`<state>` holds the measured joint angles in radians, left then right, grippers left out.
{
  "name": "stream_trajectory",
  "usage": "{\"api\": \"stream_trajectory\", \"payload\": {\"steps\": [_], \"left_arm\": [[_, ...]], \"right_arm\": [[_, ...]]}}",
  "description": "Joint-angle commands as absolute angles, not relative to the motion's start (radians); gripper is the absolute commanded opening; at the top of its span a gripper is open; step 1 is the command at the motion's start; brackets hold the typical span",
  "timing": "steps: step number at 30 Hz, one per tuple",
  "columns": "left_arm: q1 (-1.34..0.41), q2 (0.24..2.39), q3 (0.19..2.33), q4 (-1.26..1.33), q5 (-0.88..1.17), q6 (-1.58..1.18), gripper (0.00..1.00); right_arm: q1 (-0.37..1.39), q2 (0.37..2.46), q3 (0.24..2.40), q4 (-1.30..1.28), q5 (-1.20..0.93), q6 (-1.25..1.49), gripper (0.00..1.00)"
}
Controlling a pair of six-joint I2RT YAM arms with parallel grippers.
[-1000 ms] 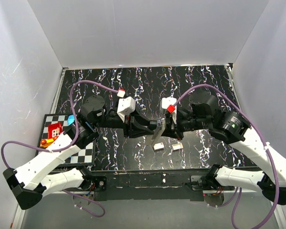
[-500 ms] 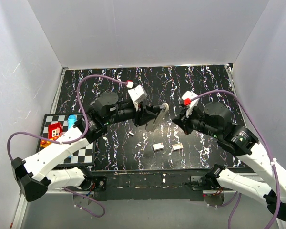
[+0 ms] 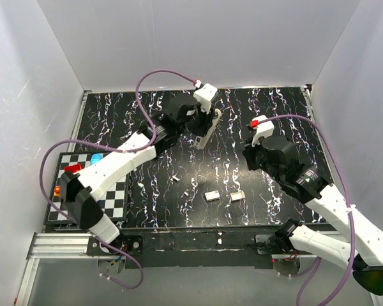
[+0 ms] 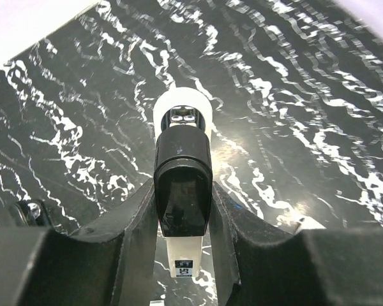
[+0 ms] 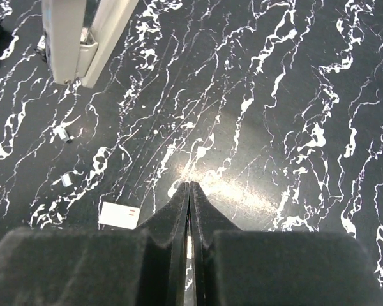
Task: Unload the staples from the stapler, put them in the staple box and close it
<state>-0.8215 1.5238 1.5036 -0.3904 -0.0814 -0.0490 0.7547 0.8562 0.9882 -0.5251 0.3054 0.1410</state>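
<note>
Nearest the arm bases, on the black white-veined bench [image 3: 274, 108]: left pale block [image 3: 212, 196] and right pale block [image 3: 237, 196], side by side but not touching, lying flat. One such block [image 5: 118, 215] also in the right wrist view, just left of the fingers

A little farther and to the left: small pale bits [image 3: 176, 179] scattered loose on the dark surface, well apart from the blocks

At the left edge: checkered board [image 3: 115, 203], partly hidden under the left arm, carrying a red piece [image 3: 73, 169] and a blue piece [image 3: 96, 157]

Midway up the bench on the right: right claw [image 3: 246, 155], pressed fully together, fingertips [image 5: 179, 197] meeting with nothing between them, aimed down at bare marbled surface

Farthest back, near the centre of the far half: left claw [image 3: 203, 124], stretched out across the bench and closed narrow on the stapler [image 3: 203, 139]. Grips the dark body [image 4: 182, 185] from both sides, pads tight against it, a pale rounded end showing beyond. Stapler tilted, upper end toward the back wall. In the right wrist view, hangs as two pale limbs [image 5: 67, 38] spread in a narrow V, joined by a small metal part. The lower end hangs clear of the bench
</note>
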Motion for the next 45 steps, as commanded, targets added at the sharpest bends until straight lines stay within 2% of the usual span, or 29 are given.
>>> {"api": "stream_trajectory", "payload": {"steps": [1,12,24,34,36,43,45], "left_arm": [[-0.752,1.627,1.646,-0.462,-0.134,-0.071,0.0],[-0.585,1.867,1.762,-0.499,-0.078,-0.083,0.0],[-0.523,2.091,1.917,-0.581,-0.074,-0.087,0.0],[-0.488,2.177,1.933,-0.592,-0.078,-0.106,0.0],[-0.485,2.186,1.933,-0.592,-0.084,-0.106,0.06],[-0.48,2.214,1.928,-0.583,-0.094,-0.1,0.39],[-0.48,2.217,1.924,-0.577,-0.089,-0.097,0.45]], "right_arm": [[0.747,0.854,0.966,-0.466,0.374,0.222,0.09],[0.746,0.905,0.868,-0.376,0.259,0.317,0.12],[0.742,0.927,0.818,-0.327,0.192,0.328,0.15],[0.742,0.956,0.807,-0.314,0.167,0.321,0.18],[0.741,0.965,0.81,-0.316,0.164,0.319,0.19],[0.742,0.976,0.808,-0.311,0.155,0.322,0.24],[0.742,0.977,0.81,-0.314,0.156,0.322,0.24]]}}
